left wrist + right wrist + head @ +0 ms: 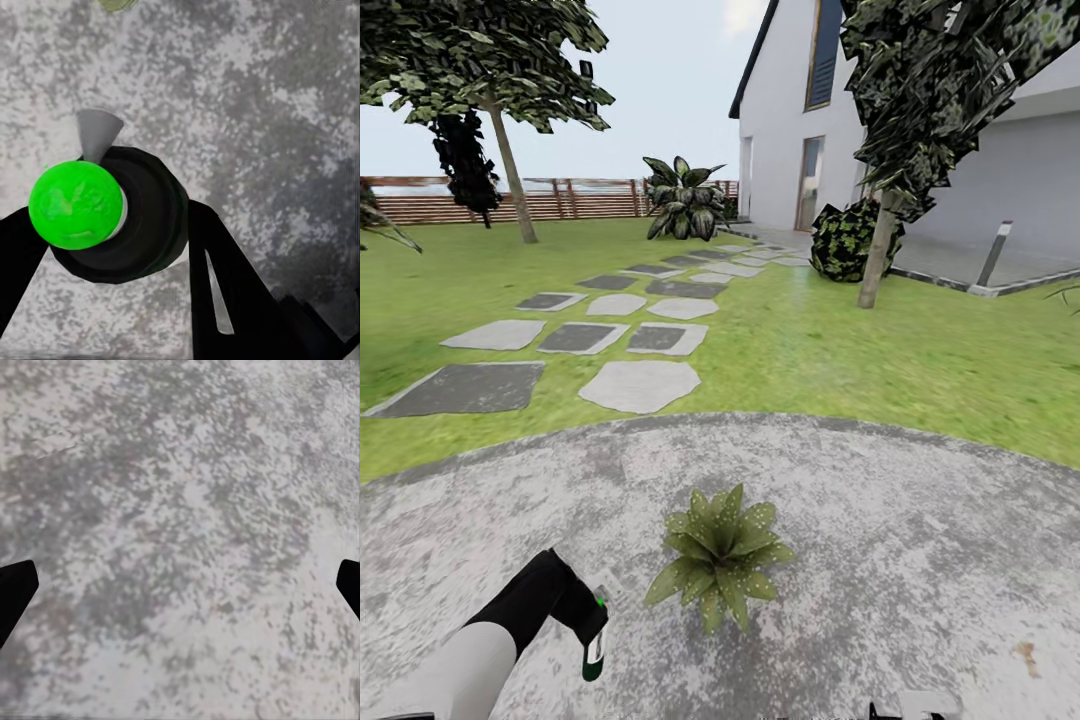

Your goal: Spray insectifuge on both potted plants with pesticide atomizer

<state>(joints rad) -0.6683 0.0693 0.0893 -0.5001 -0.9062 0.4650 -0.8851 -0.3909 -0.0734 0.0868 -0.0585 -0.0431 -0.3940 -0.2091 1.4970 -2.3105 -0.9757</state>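
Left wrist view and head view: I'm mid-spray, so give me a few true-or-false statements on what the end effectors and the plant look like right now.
1. The left end effector grips the dark atomizer bottle with a bright green top. True.
2. The low green potted plant stands on the lawn. False: it stands on the round grey mottled paving.
3. White specks dot the plant's leaves. True.
4. The right end effector holds a second bottle. False: it is open and empty over the paving.
5. Flat grey stepping stones cross the grass. True.

Bright, even daylight with barely any shadows; wrist views soft and blotchy, head view stretched at edges.
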